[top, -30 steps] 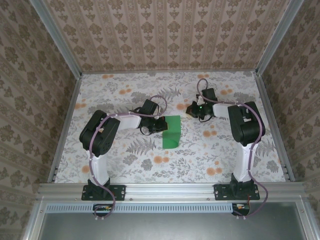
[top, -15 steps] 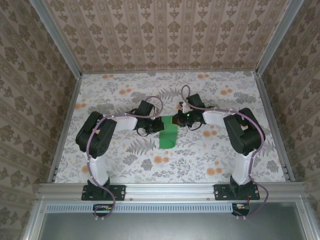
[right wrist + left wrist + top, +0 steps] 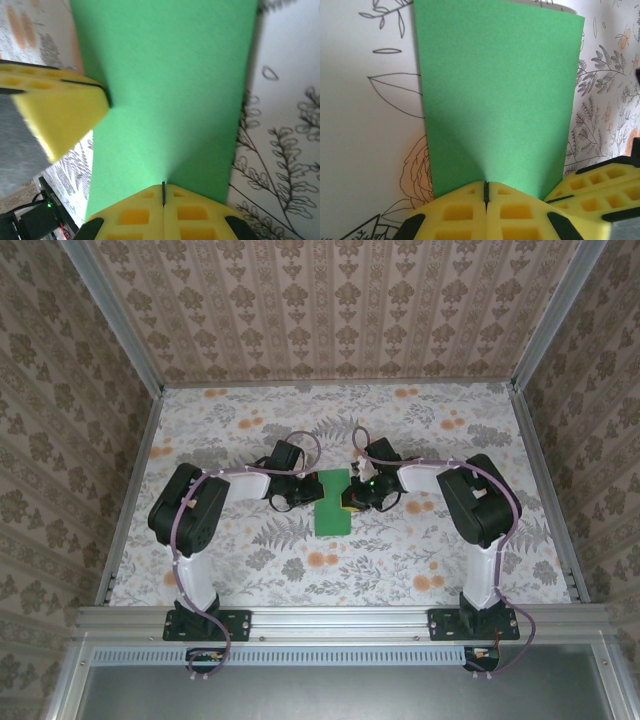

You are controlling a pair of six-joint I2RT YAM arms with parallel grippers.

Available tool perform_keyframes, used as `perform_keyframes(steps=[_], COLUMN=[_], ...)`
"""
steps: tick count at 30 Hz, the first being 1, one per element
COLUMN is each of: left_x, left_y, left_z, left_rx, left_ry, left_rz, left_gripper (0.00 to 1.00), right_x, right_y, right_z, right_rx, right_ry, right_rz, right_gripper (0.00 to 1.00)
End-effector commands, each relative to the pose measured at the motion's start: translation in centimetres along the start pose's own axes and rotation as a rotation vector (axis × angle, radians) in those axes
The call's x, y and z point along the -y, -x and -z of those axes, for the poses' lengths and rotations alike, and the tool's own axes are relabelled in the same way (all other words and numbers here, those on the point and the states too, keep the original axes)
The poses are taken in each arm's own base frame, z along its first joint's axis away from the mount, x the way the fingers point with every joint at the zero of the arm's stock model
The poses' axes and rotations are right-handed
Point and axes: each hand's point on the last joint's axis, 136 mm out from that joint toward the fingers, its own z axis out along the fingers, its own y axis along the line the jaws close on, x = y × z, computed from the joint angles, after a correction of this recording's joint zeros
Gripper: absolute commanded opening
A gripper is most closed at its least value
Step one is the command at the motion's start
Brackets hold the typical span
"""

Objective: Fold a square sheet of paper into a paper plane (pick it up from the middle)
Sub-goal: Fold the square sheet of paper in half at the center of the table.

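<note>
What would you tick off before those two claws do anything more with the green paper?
1. Grip of the left claw on the green paper: none, its shut tips press on top.
2. Grip of the right claw: none, its shut tips are on top of the paper too.
3. Paper folded into a narrow rectangle: ok.
4. Folded layers lined up exactly: cannot tell.
5. Paper lying flat on the table: cannot tell.
6. Gap between the two claws: cannot tell, they sit very close.

Floral-print table (image 3: 230,420) beneath folded green paper (image 3: 333,508).
</note>
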Motion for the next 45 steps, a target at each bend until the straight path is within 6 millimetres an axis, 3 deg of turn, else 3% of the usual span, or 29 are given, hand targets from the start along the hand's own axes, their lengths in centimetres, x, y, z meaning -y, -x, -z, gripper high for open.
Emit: perform_keyframes(steps=[1,10,17,21,30,45], left_x=[-8.9,-9.3,-9.1,-9.1,-9.3,-9.9], left_y=[-5.7,-5.9,-5.6,-5.6,-5.8,-5.9], left_z=[-0.9,-1.0,-1.1,-1.3,-1.5,-1.5], left_rx=[-0.152,-0.152,-0.148,-0.149,-0.15,-0.141], left_ry=[0.297,0.31,0.306,0.305,0.314,0.332], left_rz=[0.137,0.15,0.153,0.156,0.163,0.176], left_gripper=[0.0,0.0,0.0,0.0,0.0,0.0], right_x=[0.6,1.8,-2.1,-2.4,-0.2,3.4], right_y=[-1.7,-2.6,-0.4,-0.6,-3.5,-9.5], right_z=[-0.3,0.7,1.5,0.2,-0.6,1.2], right_rx=[-0.078,-0.074,-0.011,-0.024,-0.083,-0.159], right_ry=[-0.011,-0.025,0.06,0.062,0.022,-0.058], right_rz=[-0.002,-0.014,0.044,0.041,0.011,-0.029], right_gripper=[0.0,0.0,0.0,0.0,0.0,0.0])
